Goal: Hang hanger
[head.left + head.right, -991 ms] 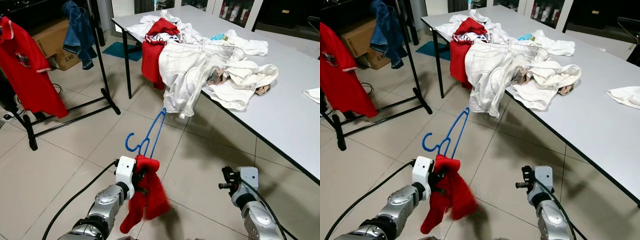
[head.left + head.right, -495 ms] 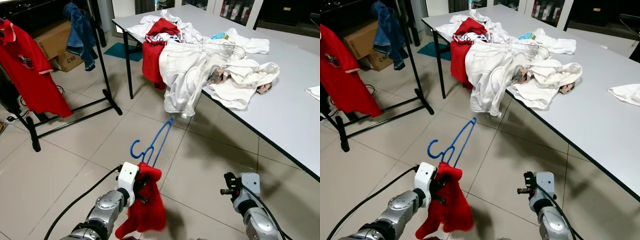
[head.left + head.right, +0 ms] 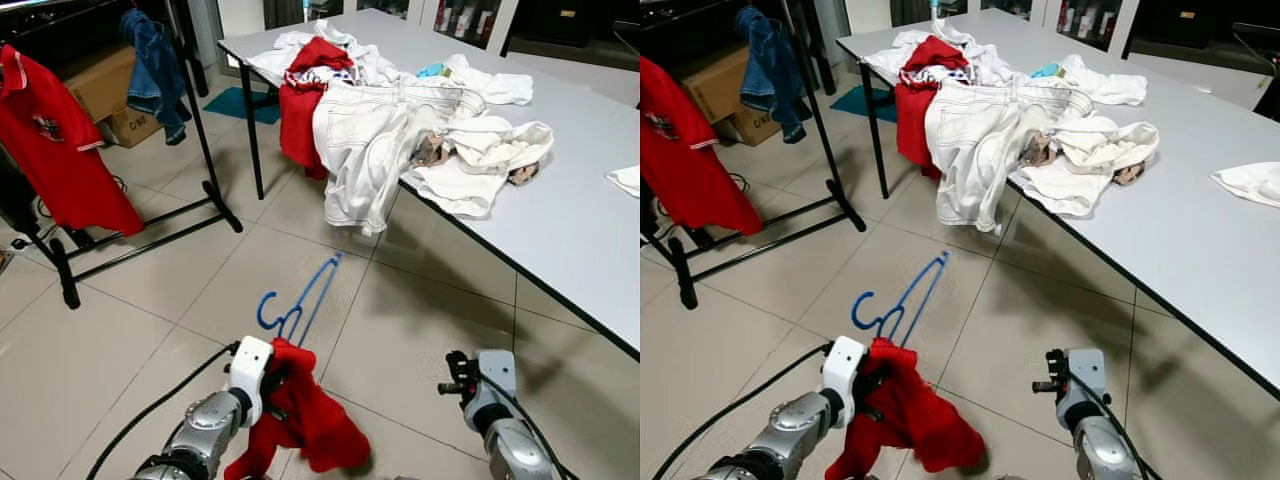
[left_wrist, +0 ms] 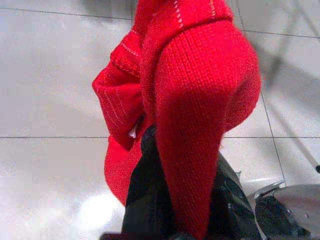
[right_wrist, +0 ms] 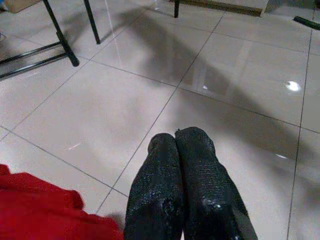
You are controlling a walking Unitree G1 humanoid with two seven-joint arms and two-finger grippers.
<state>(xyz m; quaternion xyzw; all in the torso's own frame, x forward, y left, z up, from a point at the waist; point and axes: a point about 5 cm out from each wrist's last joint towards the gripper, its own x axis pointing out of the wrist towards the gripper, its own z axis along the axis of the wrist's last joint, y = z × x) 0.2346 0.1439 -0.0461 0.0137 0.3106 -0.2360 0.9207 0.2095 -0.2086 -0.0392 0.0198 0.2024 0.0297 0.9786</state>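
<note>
Red knit garment (image 3: 310, 425) is draped over the left claw (image 3: 272, 378), whose fingers are clamped on it together with the blue hanger (image 3: 298, 295). The hanger (hook end near the claw) slants up and forward above the tiled floor (image 3: 150, 300), well short of the black clothes rack (image 3: 205, 130). A red shirt (image 3: 55, 135) and a denim garment (image 3: 155, 65) hang on that rack. Right claw (image 5: 177, 145) is held low over the floor, fingers pressed together, holding nothing. White and red clothes (image 3: 400, 120) are heaped on the grey tabletop (image 3: 570, 220).
</note>
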